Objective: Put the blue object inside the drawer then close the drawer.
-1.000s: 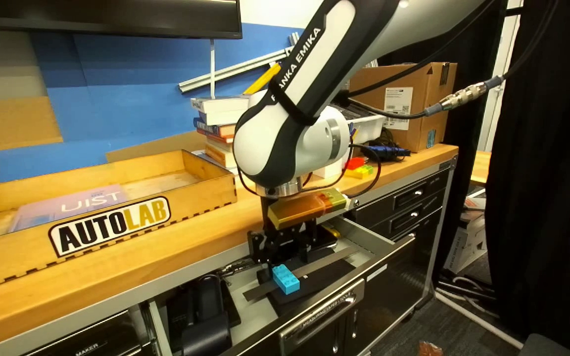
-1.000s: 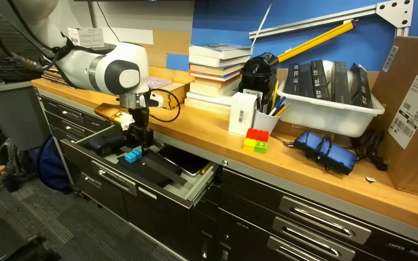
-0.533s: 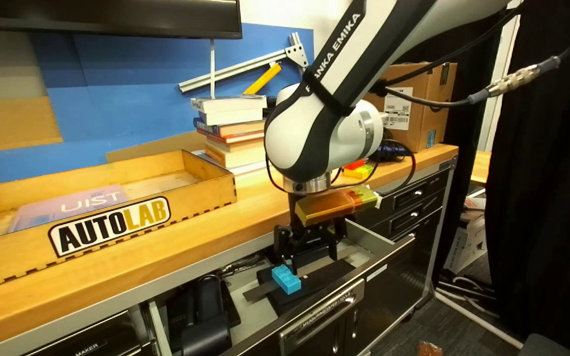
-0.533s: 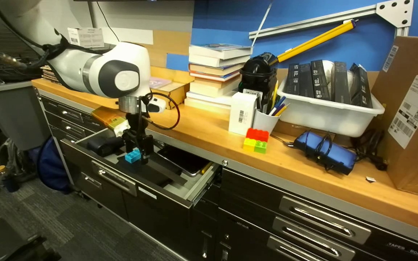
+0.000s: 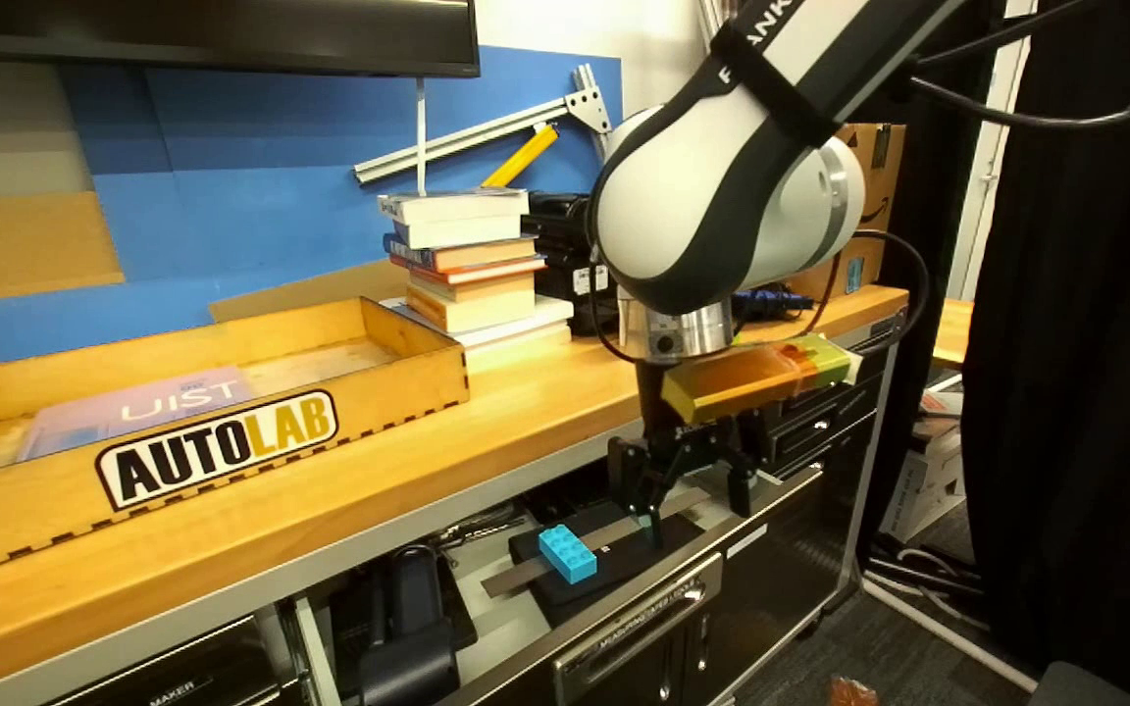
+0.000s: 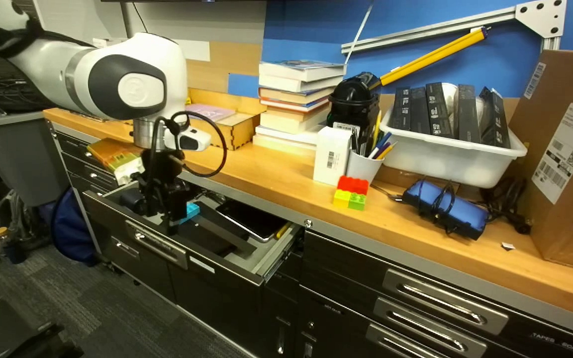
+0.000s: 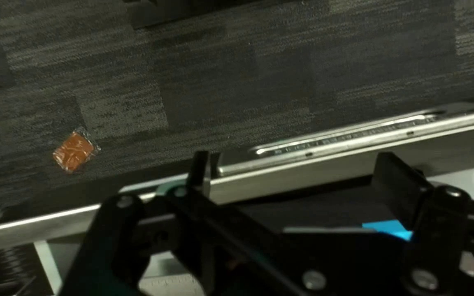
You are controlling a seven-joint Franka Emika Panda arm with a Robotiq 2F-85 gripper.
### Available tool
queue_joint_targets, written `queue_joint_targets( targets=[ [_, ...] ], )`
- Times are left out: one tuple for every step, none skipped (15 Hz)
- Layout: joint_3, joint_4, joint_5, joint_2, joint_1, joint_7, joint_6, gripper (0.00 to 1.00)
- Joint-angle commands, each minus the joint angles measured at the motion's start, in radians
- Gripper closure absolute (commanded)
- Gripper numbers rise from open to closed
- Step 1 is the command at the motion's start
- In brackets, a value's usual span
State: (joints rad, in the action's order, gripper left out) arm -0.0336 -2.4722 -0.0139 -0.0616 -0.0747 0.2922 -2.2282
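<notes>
Blue object [image 5: 568,554] inside open drawer [image 6: 224,272], below front edge of desk [image 5: 506,412].
Gripper [image 5: 697,525] over drawer, near blue object; fingers apart.

And it's off, the gripper [image 5: 698,518] pulling away from the blue block [image 5: 568,555], right and nearer in an exterior view, out toward the front of the drawer [image 5: 624,598]! Just beside the block a second ago, now clearly apart. The arm [image 5: 673,206] swings right too, uncovering a black object [image 5: 565,255] by the books [image 5: 467,260].
</notes>
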Motion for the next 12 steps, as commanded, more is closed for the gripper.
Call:
queue_joint_targets(
  targets=[
    [-0.01,-0.076,-0.014,-0.035,0.015,0.003,-0.009,0.0],
    [-0.012,-0.082,-0.023,-0.017,0.016,0.015,-0.029,0.0],
    [-0.013,-0.088,-0.029,-0.002,0.015,0.023,-0.061,0.25],
    [-0.014,-0.087,-0.033,0.016,0.014,0.027,-0.083,0.25],
    [-0.016,-0.082,-0.03,0.036,0.011,0.029,-0.116,0.32],
    [-0.017,-0.078,-0.032,0.054,0.009,0.036,-0.147,0.42],
    [-0.019,-0.069,-0.034,0.074,0.007,0.044,-0.176,0.49],
    [-0.019,-0.063,-0.031,0.093,0.005,0.043,-0.201,0.56],
    [-0.02,-0.054,-0.034,0.115,0.003,0.047,-0.228,0.65],
    [-0.02,-0.047,-0.041,0.135,0.001,0.058,-0.258,0.72],
    [-0.019,-0.043,-0.048,0.151,-0.002,0.065,-0.271,0.8],
    [-0.018,-0.037,-0.055,0.168,-0.005,0.075,-0.295,0.87]
  ],
)
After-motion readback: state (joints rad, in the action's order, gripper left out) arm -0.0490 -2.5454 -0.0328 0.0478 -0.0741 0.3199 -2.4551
